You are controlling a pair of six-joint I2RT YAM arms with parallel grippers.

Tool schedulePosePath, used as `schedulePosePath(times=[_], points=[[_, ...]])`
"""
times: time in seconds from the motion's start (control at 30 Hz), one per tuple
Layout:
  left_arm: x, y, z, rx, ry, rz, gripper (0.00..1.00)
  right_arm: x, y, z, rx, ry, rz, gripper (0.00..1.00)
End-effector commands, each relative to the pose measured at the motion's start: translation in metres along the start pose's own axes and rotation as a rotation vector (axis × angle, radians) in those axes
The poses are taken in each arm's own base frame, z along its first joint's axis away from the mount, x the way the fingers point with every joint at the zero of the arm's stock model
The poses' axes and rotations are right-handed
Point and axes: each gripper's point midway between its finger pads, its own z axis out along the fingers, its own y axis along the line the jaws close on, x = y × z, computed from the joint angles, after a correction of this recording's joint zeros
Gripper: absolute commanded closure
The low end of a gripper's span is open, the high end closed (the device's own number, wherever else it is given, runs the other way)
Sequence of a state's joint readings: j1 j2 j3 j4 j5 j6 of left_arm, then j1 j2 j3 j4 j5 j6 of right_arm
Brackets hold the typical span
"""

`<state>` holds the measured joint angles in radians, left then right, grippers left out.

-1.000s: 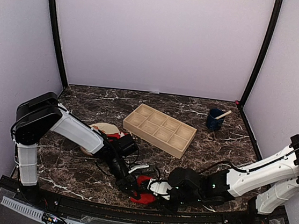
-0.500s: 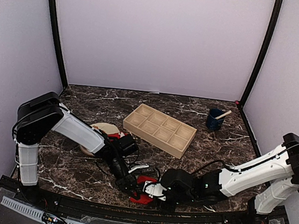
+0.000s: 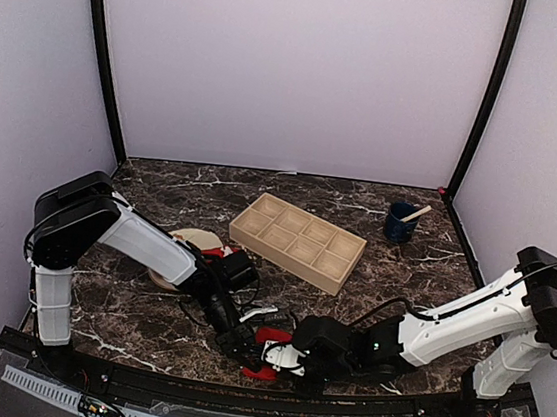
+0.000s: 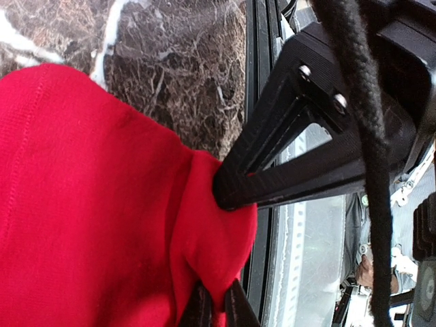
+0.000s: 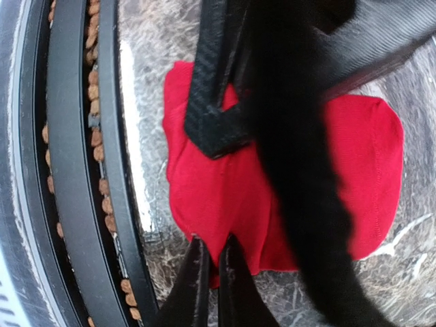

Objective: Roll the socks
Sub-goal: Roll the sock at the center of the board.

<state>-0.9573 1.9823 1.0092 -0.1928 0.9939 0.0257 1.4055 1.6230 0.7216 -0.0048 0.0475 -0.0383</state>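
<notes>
The red sock (image 5: 211,204) lies at the near edge of the surface (image 3: 127,302). The right hand (image 5: 212,240), half open a moment ago, now pinches its edge while the left hand (image 4: 216,289) clamps another fold, so rolling can likely start. Beyond, the dark marble carries a wooden tray (image 3: 298,241), a blue cup (image 3: 399,223) and a plate (image 3: 193,238), within pale lilac walls (image 3: 294,69).

The sock (image 5: 204,197) at the worktop's near edge is seen in plain bright red. The worktop (image 3: 412,276) is patterned as dark brown marble with white veins. The compartment tray (image 3: 283,256) is coloured pale wood, the cup (image 3: 397,225) dark blue, the plate (image 3: 193,238) beige.
</notes>
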Motion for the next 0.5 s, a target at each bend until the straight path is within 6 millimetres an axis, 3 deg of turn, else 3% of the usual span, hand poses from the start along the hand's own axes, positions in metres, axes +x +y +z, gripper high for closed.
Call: schedulePosePath(times=[0.0,0.13,0.47], points=[[0.0,0.005,-0.001,-0.019,0.005,-0.02,0.9,0.0,0.005,0.006,-0.015,0.019,0.002,1.0],[-0.006,0.011,-0.009,-0.071,-0.048,-0.026,0.75,0.004,0.007,0.008,-0.024,0.035,0.029,1.0],[-0.025,0.011,-0.047,-0.173,-0.241,0.002,0.65,0.001,-0.001,0.002,-0.091,-0.012,0.212,1.0]])
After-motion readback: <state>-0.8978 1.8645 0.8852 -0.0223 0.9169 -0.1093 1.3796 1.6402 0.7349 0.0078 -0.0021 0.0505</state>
